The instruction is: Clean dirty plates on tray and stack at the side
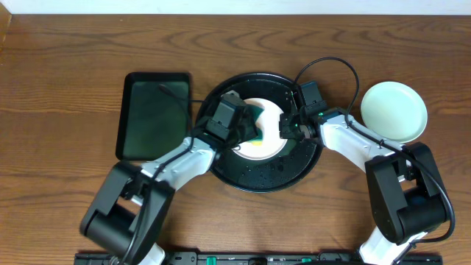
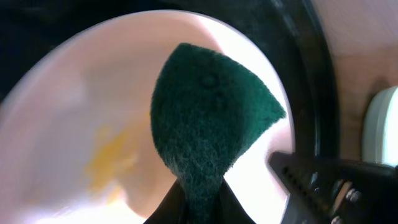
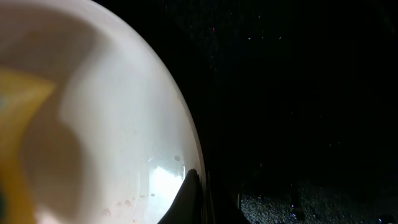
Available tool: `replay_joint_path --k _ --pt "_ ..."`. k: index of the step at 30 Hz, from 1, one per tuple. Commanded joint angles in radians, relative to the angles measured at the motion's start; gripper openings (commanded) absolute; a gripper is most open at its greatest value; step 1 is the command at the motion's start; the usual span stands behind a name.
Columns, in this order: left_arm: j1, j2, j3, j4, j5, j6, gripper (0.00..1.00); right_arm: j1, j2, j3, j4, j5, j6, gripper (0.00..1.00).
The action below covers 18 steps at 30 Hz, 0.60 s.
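A white plate [image 1: 269,140] with a yellow smear lies in the round black tray [image 1: 266,178]. My left gripper [image 1: 249,126] is shut on a dark green sponge [image 2: 208,127] and holds it on the plate [image 2: 81,112], beside the yellow smear [image 2: 112,155]. My right gripper [image 1: 284,126] is shut on the plate's right rim [image 3: 194,180], one finger inside the rim. A pale mint plate [image 1: 394,112] sits on the wooden tabletop at the right. The third plate is not in view.
A smaller rectangular black tray [image 1: 154,114] lies left of the round tray. Cables loop above the round tray's far rim [image 1: 327,66]. Wet specks dot the round tray's floor [image 3: 298,124].
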Motion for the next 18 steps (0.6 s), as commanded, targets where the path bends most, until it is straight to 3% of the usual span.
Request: replay_joint_path --k 1,4,12,18 --pt "-0.016 0.020 0.001 0.071 -0.018 -0.035 0.08 0.023 0.042 -0.007 -0.025 -0.003 0.006 0.01" --pt "-0.023 0.039 0.001 0.136 -0.024 -0.035 0.08 0.023 0.042 -0.007 -0.026 -0.003 0.006 0.01" --pt "-0.028 0.129 0.001 0.125 -0.119 -0.034 0.08 0.024 0.042 -0.007 -0.027 -0.003 0.006 0.01" --pt "-0.028 0.149 0.001 0.009 -0.321 -0.016 0.08 0.023 0.042 -0.008 -0.034 -0.002 0.005 0.01"
